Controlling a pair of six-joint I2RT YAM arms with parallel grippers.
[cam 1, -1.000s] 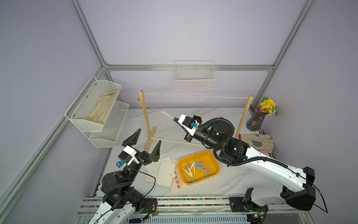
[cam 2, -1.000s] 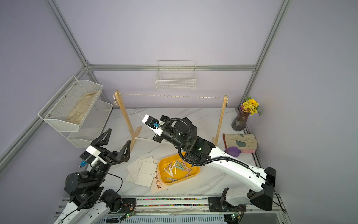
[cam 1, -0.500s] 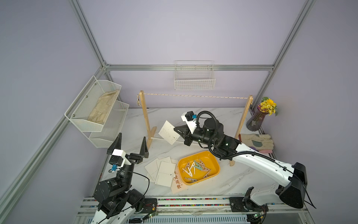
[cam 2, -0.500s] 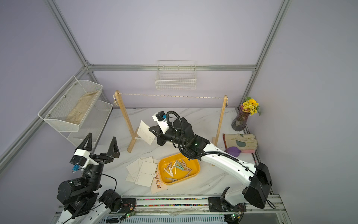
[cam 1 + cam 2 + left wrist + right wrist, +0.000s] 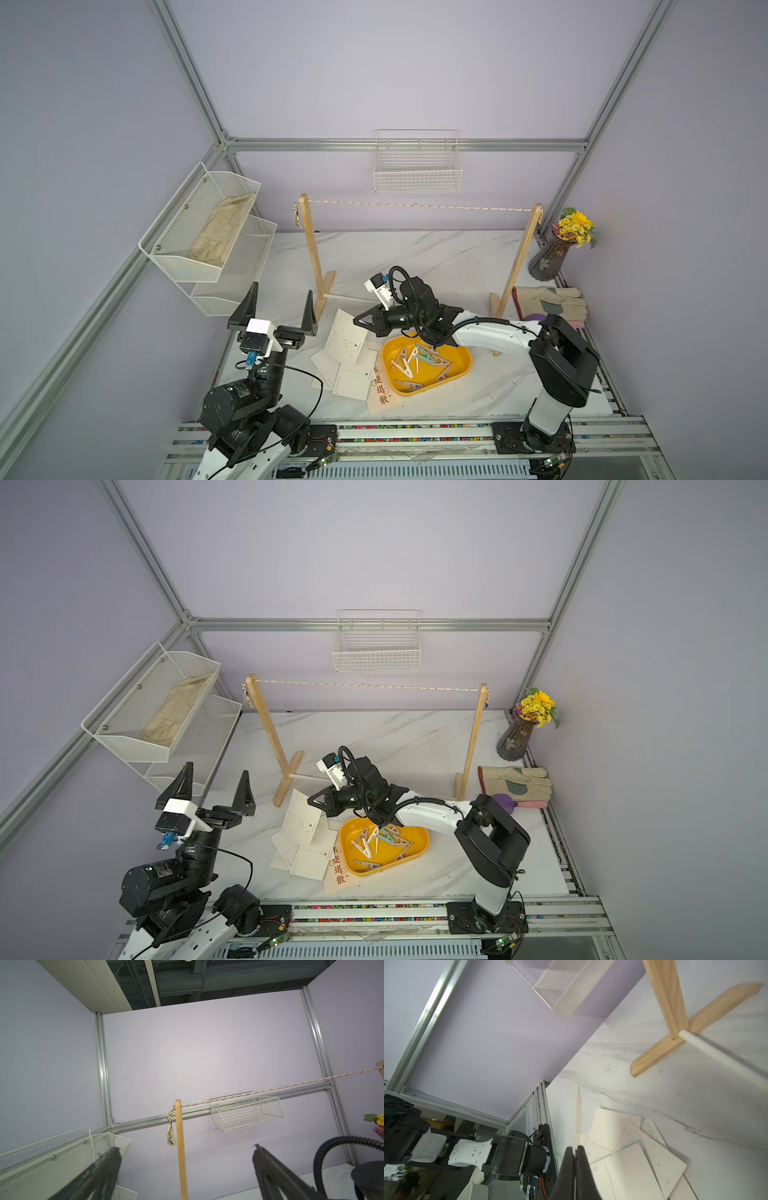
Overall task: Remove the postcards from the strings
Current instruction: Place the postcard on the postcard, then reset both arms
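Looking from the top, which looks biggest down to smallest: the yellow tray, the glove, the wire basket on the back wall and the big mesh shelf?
1. mesh shelf, biggest
2. yellow tray and wire basket: they look about alike, so I won't rank them
3. glove, smallest

One string [image 5: 415, 205], two posts [image 5: 312, 257], one tray [image 5: 466, 362] (postcards [image 5: 353, 383] overlapping, uncountable)

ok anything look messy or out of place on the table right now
The removed postcards lie in a loose, overlapping heap beside the yellow tray, none squared up; the pink card seems partly tucked under the tray. The right gripper holds one more card tilted above the heap.
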